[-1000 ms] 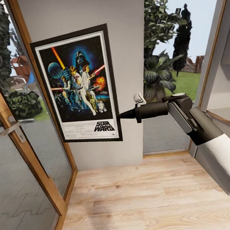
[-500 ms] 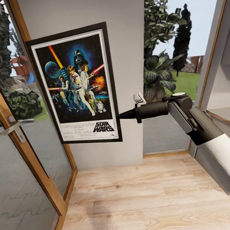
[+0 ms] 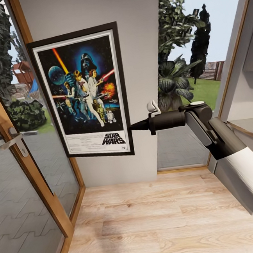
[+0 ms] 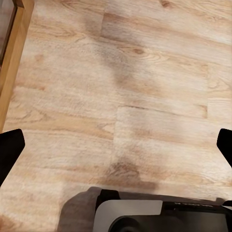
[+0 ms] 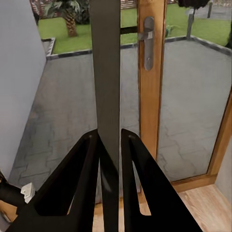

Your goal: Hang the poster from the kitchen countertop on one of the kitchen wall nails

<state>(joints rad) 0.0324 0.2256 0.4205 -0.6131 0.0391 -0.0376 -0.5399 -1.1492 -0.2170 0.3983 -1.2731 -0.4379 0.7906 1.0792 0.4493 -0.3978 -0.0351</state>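
A pale plank floor [image 3: 153, 221] runs up to a narrow grey wall [image 3: 132, 43], with a wood-framed glass door [image 3: 24, 161] just left of that wall and a window onto a garden to its right. The poster [image 3: 84, 92] stands upright against the wall, overlapping its left edge. The right end effector [image 3: 132, 127] is clamped on the poster's right frame edge, while the left end effector [image 4: 116, 145] hangs spread wide over the floor, holding nothing.

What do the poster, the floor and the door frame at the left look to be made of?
The poster looks like glossy printed paper in a thin black frame, plastic or painted wood; the right gripper pinches its edge. The floor reads as pale matte wood planking, with visible grain and board seams. The door frame looks like warm varnished wood around glass, with a metal handle.
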